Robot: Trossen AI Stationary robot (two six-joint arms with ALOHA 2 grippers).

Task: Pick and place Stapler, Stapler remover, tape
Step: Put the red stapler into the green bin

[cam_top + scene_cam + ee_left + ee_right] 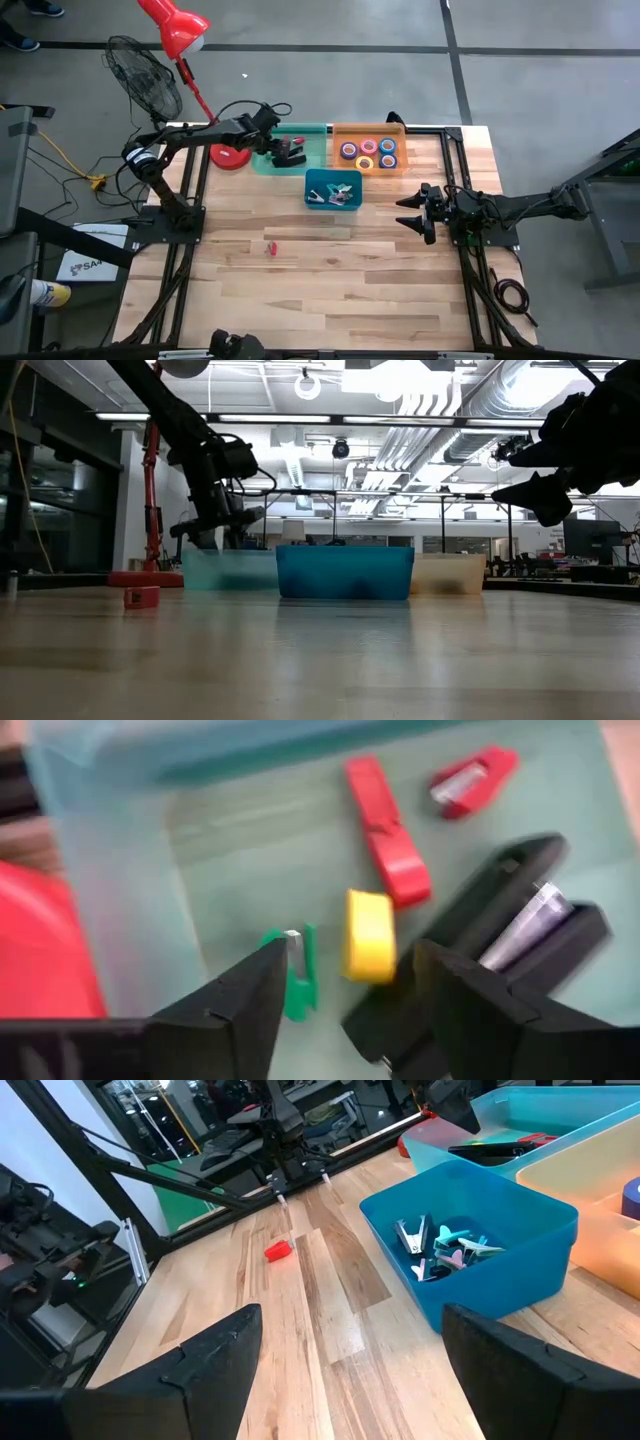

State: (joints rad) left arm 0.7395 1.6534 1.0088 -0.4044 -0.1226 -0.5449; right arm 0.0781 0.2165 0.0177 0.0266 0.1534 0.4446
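The wooden worktop (330, 270) carries three bins in a cluster at its far edge, which reads as one bin per kind of item. The left hand (345, 982) hangs just over the teal bin (262, 160), nearest the far left corner, with its fingers parted and nothing between them; I judge it has just let something go there. Inside that bin lie a black stapler (480, 935), a long red stapler (385, 832), a small red one (473, 780), a yellow stapler (368, 935) and a small green piece (297, 975) I cannot identify. The right hand (418, 211) waits near the right edge, fingers spread wide and empty. The orange bin (369, 132), towards the far right corner, holds the tape rolls (368, 152). The blue bin (333, 203), just in front of the other two, holds small staple removers (440, 1245). A small red item (269, 247) lies alone on the bare wood left of centre, probably next to be sorted.
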